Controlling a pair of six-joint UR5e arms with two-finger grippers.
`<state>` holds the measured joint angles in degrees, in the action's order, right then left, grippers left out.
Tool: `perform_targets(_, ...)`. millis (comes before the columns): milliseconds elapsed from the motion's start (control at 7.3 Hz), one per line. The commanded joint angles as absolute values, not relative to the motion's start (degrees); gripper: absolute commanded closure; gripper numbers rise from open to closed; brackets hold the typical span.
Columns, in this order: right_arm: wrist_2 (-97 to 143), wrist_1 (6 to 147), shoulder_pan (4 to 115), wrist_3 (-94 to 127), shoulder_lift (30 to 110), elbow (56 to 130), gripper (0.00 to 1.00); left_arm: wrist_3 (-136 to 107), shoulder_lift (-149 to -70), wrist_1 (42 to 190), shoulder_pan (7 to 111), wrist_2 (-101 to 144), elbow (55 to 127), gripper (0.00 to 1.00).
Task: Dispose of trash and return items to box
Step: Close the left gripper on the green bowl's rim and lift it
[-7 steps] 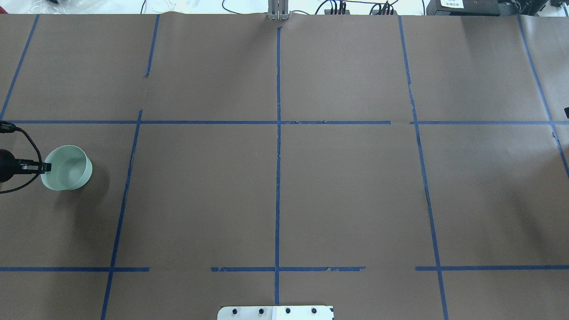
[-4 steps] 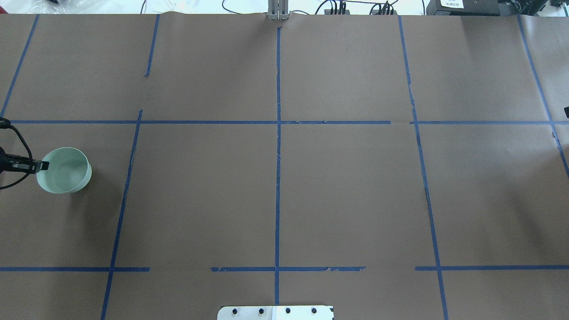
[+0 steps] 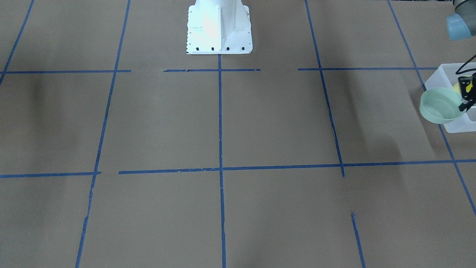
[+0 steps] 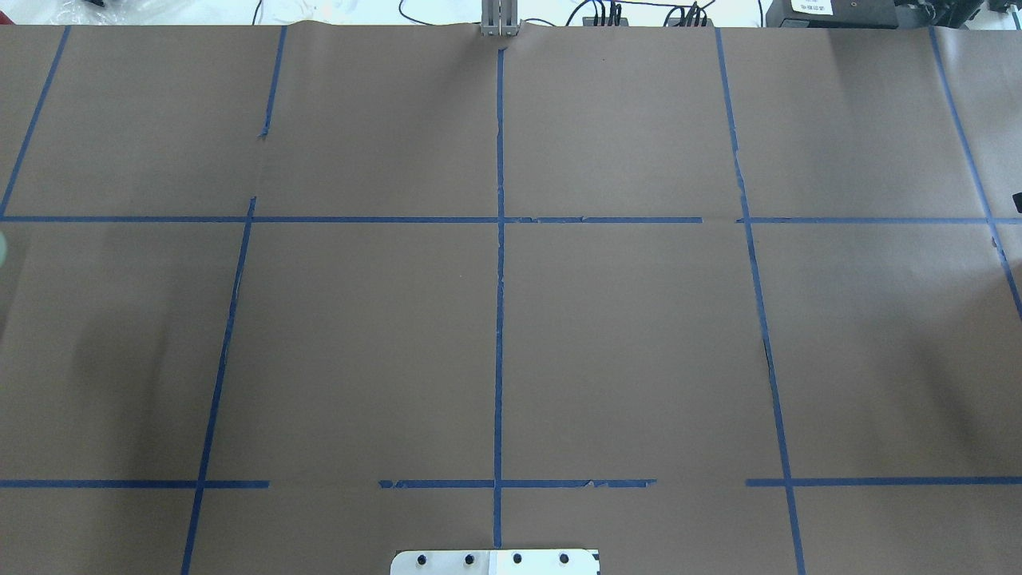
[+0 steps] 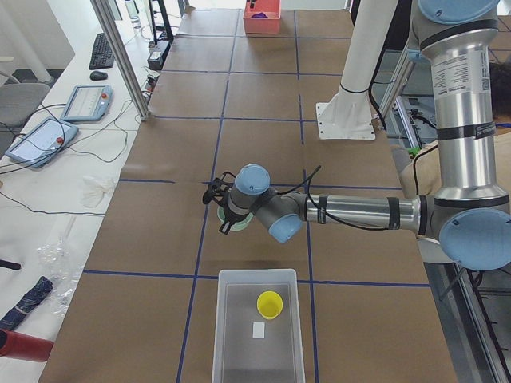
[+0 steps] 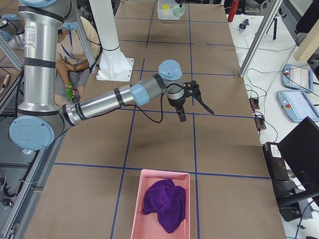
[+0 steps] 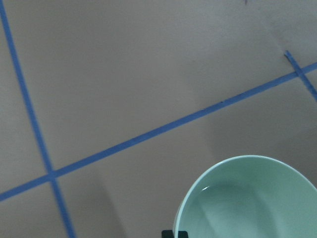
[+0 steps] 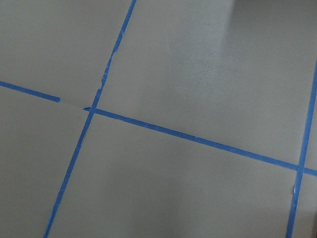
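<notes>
Left tool (image 3: 464,104) grips green bowl (image 3: 440,106) (near box (image 3: 437,76)); yellow cup (image 5: 269,304) in box

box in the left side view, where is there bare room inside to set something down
Free: the strip of the box floor along the view's left wall, and the near end past the white label. Crowded: the far right part, where the yellow cup stands.

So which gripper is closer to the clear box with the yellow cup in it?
Left. The left gripper holds a green bowl right beside the box; the right gripper hangs far down the table from it.
</notes>
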<state>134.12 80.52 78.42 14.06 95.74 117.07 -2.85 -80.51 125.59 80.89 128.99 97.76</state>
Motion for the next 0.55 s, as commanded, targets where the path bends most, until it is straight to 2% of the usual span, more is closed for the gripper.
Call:
perform_targets(0,134.1,80.5,78.4,14.1,95.7,117.1,0.00,20.5,-82.6,112.6,95.2,129.2,96.3,1.00)
perform_targets(411,134.1,80.4,78.4,14.0,95.7,117.1,0.00,30.2,-81.7,117.8,98.8,129.0,85.9,1.00)
